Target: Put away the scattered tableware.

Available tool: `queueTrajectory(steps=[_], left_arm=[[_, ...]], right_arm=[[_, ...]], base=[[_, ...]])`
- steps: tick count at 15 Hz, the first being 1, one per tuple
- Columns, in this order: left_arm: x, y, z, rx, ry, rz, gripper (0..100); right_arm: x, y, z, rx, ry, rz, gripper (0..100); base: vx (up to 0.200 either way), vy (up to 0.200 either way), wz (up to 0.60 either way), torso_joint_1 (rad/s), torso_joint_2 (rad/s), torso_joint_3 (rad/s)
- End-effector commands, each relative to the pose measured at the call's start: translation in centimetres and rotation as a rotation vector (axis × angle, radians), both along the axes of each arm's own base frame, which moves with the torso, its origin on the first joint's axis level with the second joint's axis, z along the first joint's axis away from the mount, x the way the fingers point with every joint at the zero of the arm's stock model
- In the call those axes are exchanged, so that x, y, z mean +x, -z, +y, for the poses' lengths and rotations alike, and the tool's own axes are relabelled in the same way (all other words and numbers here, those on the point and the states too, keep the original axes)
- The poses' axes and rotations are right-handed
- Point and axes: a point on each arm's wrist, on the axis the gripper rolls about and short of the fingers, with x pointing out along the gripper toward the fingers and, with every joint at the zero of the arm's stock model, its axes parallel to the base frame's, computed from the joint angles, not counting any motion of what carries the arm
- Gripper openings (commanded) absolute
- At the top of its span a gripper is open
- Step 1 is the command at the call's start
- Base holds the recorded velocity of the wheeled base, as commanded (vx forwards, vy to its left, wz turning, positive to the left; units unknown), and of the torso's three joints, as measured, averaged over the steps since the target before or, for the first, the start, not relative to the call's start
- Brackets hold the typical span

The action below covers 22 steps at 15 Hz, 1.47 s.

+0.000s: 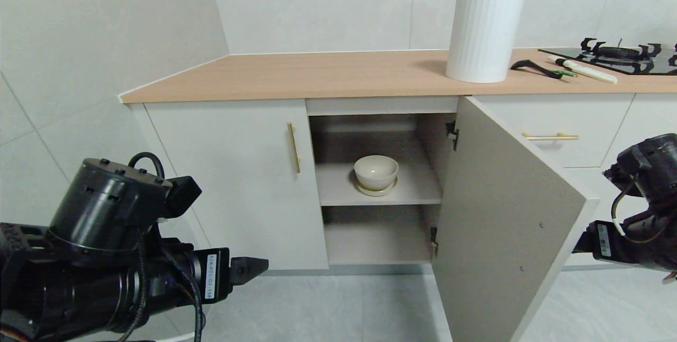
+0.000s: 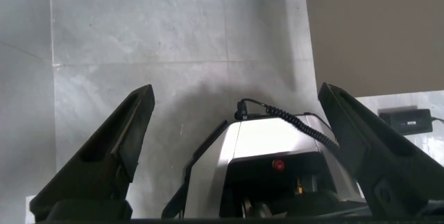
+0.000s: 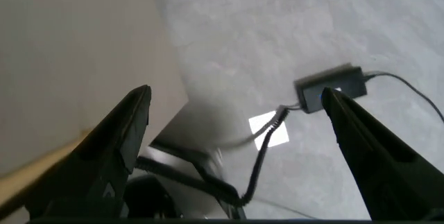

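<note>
One bowl point(image 1: 376, 171) on cabinet shelf point(image 1: 338, 186), well beyond left tool point(image 2: 236, 92)

Bowl and plate sitting inside the open cabinet point(image 1: 508, 210)
A cream bowl point(image 1: 376, 171) is standing upright on a small matching plate point(image 1: 376, 192), both resting on the upper shelf point(image 1: 412, 188) at the centre of the frame.

A bowl point(image 1: 376, 171) is sitting on a plate point(image 1: 376, 189) on the upper shelf point(image 1: 415, 186), the open door point(image 1: 502, 215) standing to its right, a canister point(image 1: 484, 35) on the counter point(image 1: 317, 75) above.
</note>
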Motion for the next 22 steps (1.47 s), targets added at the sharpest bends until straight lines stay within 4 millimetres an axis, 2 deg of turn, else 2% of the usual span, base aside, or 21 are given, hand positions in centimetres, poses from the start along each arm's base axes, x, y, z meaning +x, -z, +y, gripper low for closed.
queueTrajectory(steps=[1, 6, 11, 18, 22], left_arm=[[0.0, -0.1, 0.0, -0.002, -0.001, -0.003, 100], [-0.1, -0.2, 0.1, -0.006, -0.001, -0.01, 100], [-0.7, -0.7, 0.3, -0.011, 0.019, -0.031, 100], [-1.0, -1.1, 0.4, -0.007, 0.033, -0.053, 100], [-1.1, -1.1, 0.2, -0.007, 0.046, -0.053, 100]], right_arm=[[-0.2, 0.8, 1.6, 0.005, -0.061, 0.005, 100], [0.2, 2.1, 4.6, 0.079, -0.103, -0.061, 100], [1.6, 2.0, 7.0, 0.186, -0.212, -0.176, 100], [6.7, 2.3, 12.6, 0.21, -0.395, -0.187, 100], [8.0, 2.9, 13.7, 0.181, -0.45, -0.191, 100]], base=[[0.0, 0.0, 0.0, 0.0, 0.0, 0.0], [0.0, 0.0, 0.0, 0.0, 0.0, 0.0], [0.0, 0.0, 0.0, 0.0, 0.0, 0.0], [0.0, 0.0, 0.0, 0.0, 0.0, 0.0], [0.0, 0.0, 0.0, 0.0, 0.0, 0.0]])
